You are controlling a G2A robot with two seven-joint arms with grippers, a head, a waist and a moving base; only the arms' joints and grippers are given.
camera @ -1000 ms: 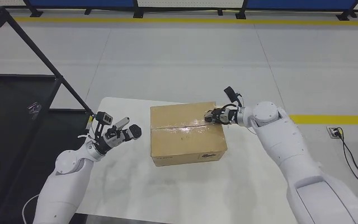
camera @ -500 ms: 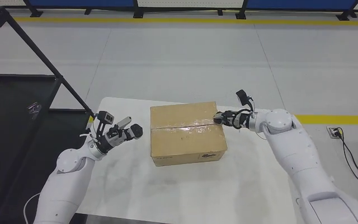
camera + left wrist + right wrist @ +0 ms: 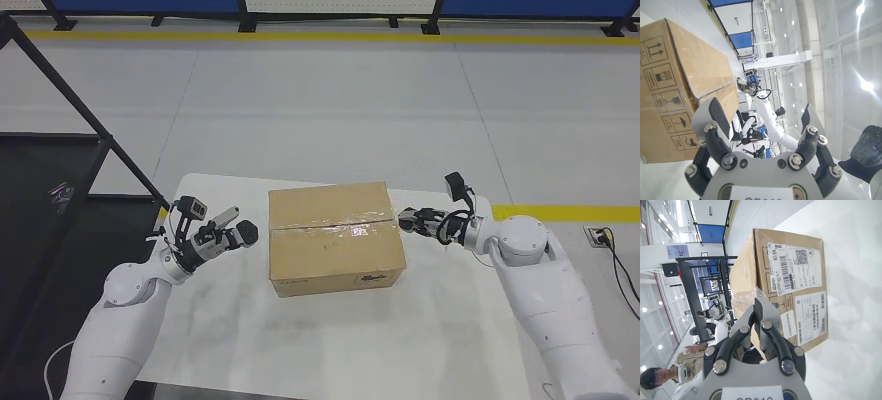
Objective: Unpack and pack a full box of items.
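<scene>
A closed brown cardboard box [image 3: 335, 238] sits mid-table with shiny clear tape [image 3: 350, 230] along its top seam. Off its right end my right gripper [image 3: 408, 217] is level with the top edge. In the right wrist view this gripper [image 3: 758, 307] is shut, with crinkled, lifted clear tape [image 3: 743, 299] running from the box's [image 3: 791, 306] labelled end to the fingertips. My left gripper [image 3: 235, 230] hangs left of the box, a short gap away. In its own view the left gripper [image 3: 761, 108] is open and holds nothing, facing the box's [image 3: 668, 94] end with printed symbols.
The white table [image 3: 230, 330] has bare room in front of the box and on both sides. A black metal frame [image 3: 60, 90] and dark panel [image 3: 40, 200] stand past the table's left edge. Grey floor with a yellow line [image 3: 580, 212] lies beyond.
My right gripper has drawn away from the top seam to the right, past the box's right edge, staying shut. The left arm has hardly shifted.
</scene>
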